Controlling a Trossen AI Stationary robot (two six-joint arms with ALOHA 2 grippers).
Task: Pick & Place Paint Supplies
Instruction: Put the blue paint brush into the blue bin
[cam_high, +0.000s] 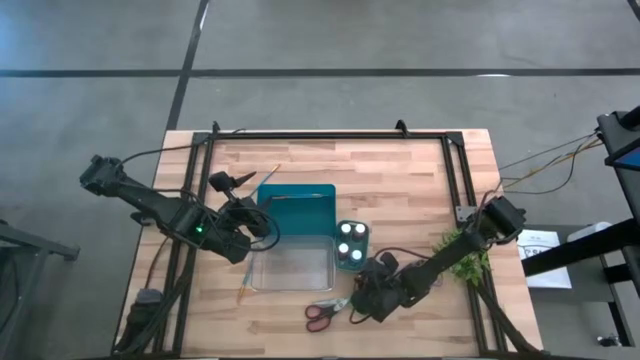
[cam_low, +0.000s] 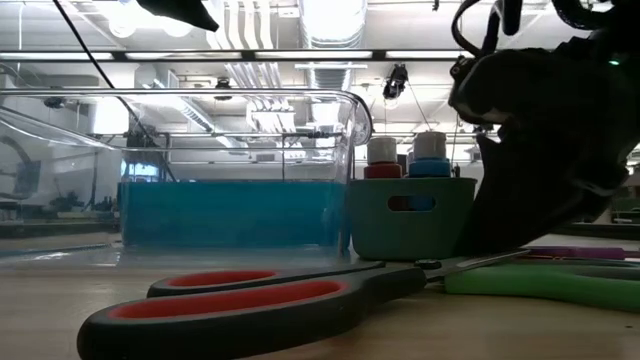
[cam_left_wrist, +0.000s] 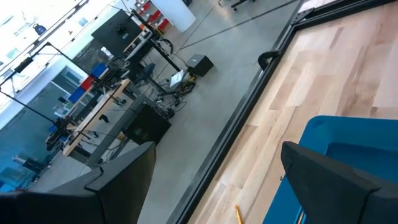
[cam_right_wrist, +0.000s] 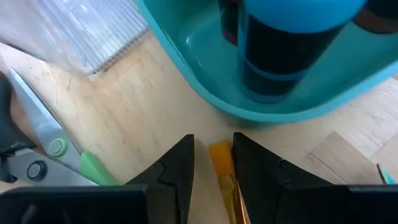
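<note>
Paint brush with a thin orange stick handle (cam_right_wrist: 219, 163) lies on our wooden tabletop (cam_right_wrist: 143, 130) just beside the small teal tub (cam_right_wrist: 205, 74), between our part-open right gripper (cam_right_wrist: 212, 163) jaws. Our left gripper (cam_left_wrist: 211, 180) hovers over the blue bin (cam_left_wrist: 354, 134), jaws spread. We judge the slim handle could twist or slip free, since the jaws have not closed on it yet.
</note>
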